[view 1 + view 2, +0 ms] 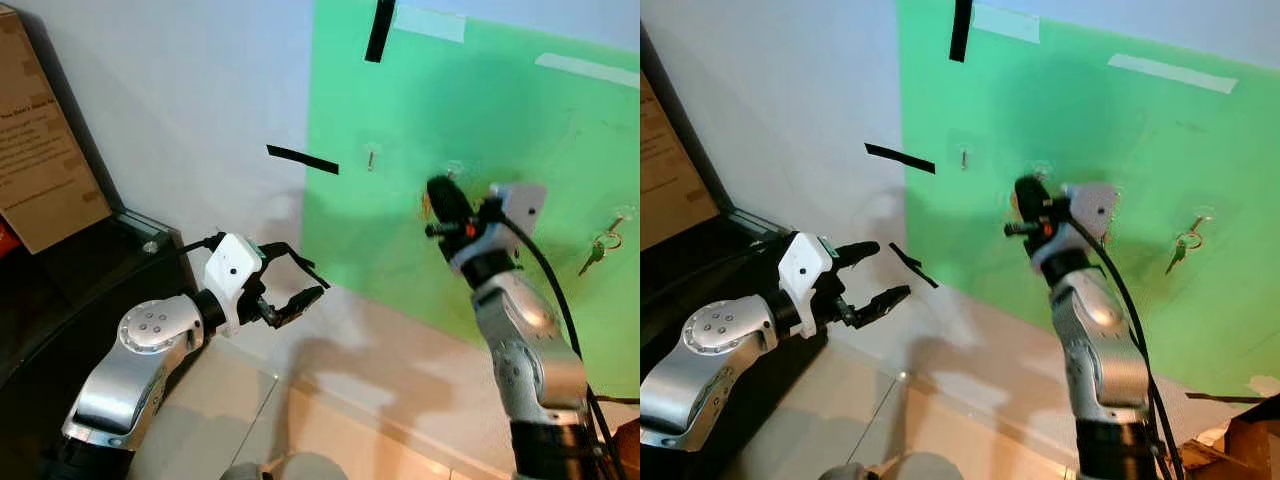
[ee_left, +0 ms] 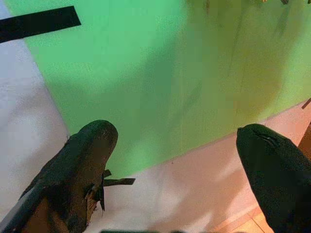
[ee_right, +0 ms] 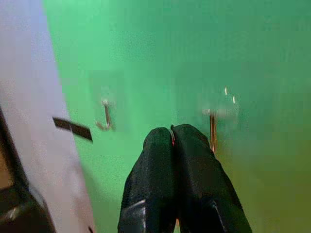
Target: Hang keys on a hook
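Reaching up against the green panel (image 1: 480,130), the right pincer (image 1: 441,200) had its two fingers pressed together, tips just beside a middle hook (image 3: 212,127). Whether a key sat between them I cannot tell; a thin reddish sliver showed at the seam, nothing more. Judging by that raised, close-in pose, the arm was working at the hook itself. The left pincer (image 1: 296,282) hung spread and empty, low and to the left of the panel, likely kept clear of the work. One bunch of keys (image 1: 600,244) dangled from a hook at the panel's right side. Four hooks could be counted on the panel: a bare one (image 1: 371,158) at its left, two in the middle, one of them mostly hidden by the right pincer, and the key-bearing one.
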`<state>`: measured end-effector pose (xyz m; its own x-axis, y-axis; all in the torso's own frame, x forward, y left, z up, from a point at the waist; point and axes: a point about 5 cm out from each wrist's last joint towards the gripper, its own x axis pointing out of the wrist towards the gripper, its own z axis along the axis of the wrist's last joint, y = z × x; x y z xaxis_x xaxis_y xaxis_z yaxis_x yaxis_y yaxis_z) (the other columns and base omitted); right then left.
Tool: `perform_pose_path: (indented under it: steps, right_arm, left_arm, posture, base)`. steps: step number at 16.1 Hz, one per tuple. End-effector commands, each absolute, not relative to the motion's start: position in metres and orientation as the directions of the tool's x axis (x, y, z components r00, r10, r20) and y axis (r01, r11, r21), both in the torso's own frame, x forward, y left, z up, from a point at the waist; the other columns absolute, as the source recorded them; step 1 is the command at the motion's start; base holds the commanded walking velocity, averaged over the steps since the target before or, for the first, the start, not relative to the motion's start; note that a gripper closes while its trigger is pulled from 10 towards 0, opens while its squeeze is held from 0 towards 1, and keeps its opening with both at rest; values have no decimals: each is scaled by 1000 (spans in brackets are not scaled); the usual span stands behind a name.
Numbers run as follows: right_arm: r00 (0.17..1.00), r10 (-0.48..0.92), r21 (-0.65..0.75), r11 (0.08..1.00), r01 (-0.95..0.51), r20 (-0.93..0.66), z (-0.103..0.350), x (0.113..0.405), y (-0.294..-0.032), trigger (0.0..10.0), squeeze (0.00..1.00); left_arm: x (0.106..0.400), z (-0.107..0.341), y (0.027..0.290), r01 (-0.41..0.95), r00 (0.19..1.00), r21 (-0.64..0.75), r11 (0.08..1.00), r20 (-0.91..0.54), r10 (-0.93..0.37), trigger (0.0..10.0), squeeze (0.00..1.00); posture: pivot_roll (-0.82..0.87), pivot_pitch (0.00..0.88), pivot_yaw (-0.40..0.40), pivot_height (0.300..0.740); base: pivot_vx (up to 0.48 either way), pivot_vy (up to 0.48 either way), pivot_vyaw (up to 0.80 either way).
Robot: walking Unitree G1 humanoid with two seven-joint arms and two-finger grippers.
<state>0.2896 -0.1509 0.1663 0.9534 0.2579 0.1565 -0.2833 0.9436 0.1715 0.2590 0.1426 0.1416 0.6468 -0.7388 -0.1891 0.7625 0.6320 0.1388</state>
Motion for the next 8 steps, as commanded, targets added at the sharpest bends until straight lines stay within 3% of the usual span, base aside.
perform_pose_path:
  steps: [1, 8]
  right_arm:
    - [942, 299, 163, 933, -322, 151, 166, 285, -148, 10000, 0]
    - [939, 275, 200, 928, -315, 204, 175, 278, -153, 10000, 0]
  left_arm:
    - [260, 147, 142, 768, 640, 160, 620, -184, -746, 10000, 345]
    - [260, 147, 140, 777, 630, 157, 610, -185, -754, 10000, 345]
  posture:
    - [76, 0, -47, 740]
    - [66, 0, -42, 740]
  base:
    - [0, 0, 0]
    - [0, 0, 0]
